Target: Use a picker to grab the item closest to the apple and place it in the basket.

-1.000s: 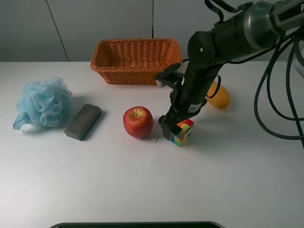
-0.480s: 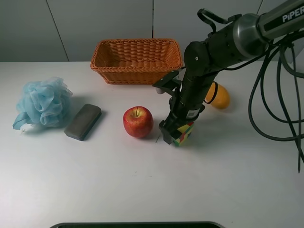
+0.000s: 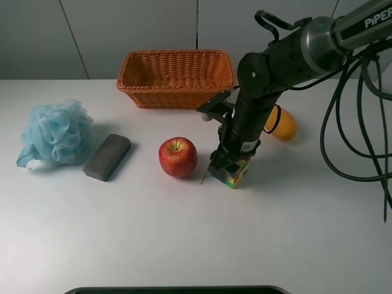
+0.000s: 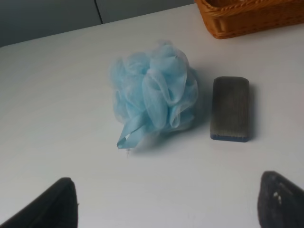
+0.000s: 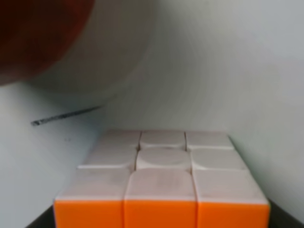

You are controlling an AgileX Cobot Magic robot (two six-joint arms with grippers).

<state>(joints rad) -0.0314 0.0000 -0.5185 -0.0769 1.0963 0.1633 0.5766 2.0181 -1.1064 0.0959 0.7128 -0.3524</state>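
Note:
A red apple [image 3: 178, 157] sits mid-table. The multicoloured puzzle cube [image 3: 234, 173] stands on the table just right of it, the closest item. My right gripper [image 3: 229, 164] is down on the cube with a jaw on each side and looks closed on it. In the right wrist view the cube [image 5: 161, 180] fills the space between the jaws, and the apple [image 5: 38, 33] is a red blur beyond. The orange wicker basket [image 3: 176, 89] stands at the back. My left gripper [image 4: 166, 204] is open and empty, over bare table.
A blue bath pouf [image 3: 55, 131] and a grey block [image 3: 107, 157] lie at the left; both show in the left wrist view, the pouf [image 4: 154, 92] and the block [image 4: 230, 108]. An orange fruit [image 3: 280, 124] lies behind the right arm.
The right gripper came down over the cube and its jaws drew in on it. The cube shifted slightly. The left arm has not moved.

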